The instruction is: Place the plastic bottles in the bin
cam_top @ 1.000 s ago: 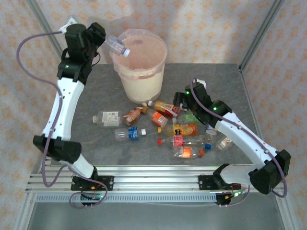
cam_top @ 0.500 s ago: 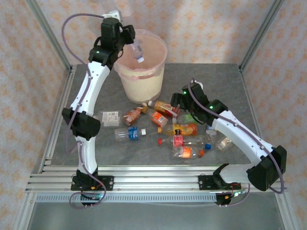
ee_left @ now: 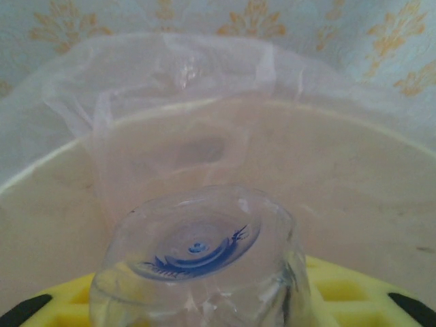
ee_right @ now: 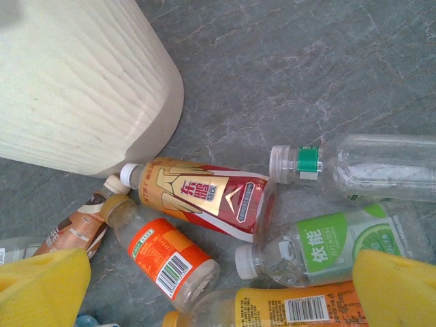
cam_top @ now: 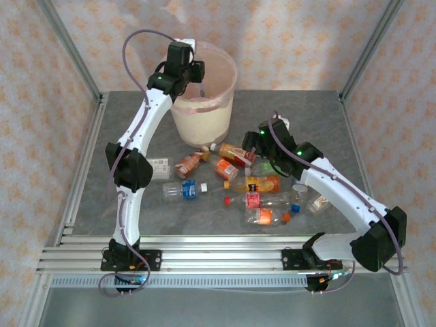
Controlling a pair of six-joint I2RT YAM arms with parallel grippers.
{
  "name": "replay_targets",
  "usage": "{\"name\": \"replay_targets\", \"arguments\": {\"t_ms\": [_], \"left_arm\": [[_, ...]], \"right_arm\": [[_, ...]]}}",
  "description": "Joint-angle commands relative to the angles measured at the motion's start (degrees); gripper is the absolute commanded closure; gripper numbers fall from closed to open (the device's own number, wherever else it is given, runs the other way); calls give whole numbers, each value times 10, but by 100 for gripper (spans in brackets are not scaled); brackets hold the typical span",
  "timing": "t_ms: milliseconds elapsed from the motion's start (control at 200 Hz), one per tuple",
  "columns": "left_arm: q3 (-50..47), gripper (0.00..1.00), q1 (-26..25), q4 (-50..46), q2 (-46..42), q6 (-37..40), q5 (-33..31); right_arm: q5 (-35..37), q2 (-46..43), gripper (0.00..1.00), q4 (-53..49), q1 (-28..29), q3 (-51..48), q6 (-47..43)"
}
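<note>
One clear bottle [ee_left: 197,252] is pinched between the yellow fingers [ee_left: 354,293] of my left gripper [cam_top: 193,73], its base toward my wrist. I hold it above the bin [cam_top: 219,112], at twelve o'clock on the table [cam_top: 122,116], so that letting go should drop it inside the pink liner [ee_left: 170,88]. From the bin's foot toward five o'clock the other bottles [cam_top: 262,199] lie on their sides. I count nine in the open from above, and two more under my right arm. My right gripper [ee_right: 218,293] hangs over that pile, spread wide and empty, the red-gold bottle [ee_right: 204,197] just ahead of it, probably my next pick.
</note>
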Motion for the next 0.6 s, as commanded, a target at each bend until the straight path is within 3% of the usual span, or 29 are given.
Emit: {"name": "replay_targets", "arguments": {"t_ms": [0,465,596], "left_arm": [[3,49,-5,-17,3,19,-4],[1,24,-4,-43,1,-4,-7],[14,8,-5,-49,-17,-16,-12]], "right_arm": [[10,-4,1,7,1,-10,14],[25,-23,1,12,1,-24,22],[29,-36,1,13,1,-27,15]]}}
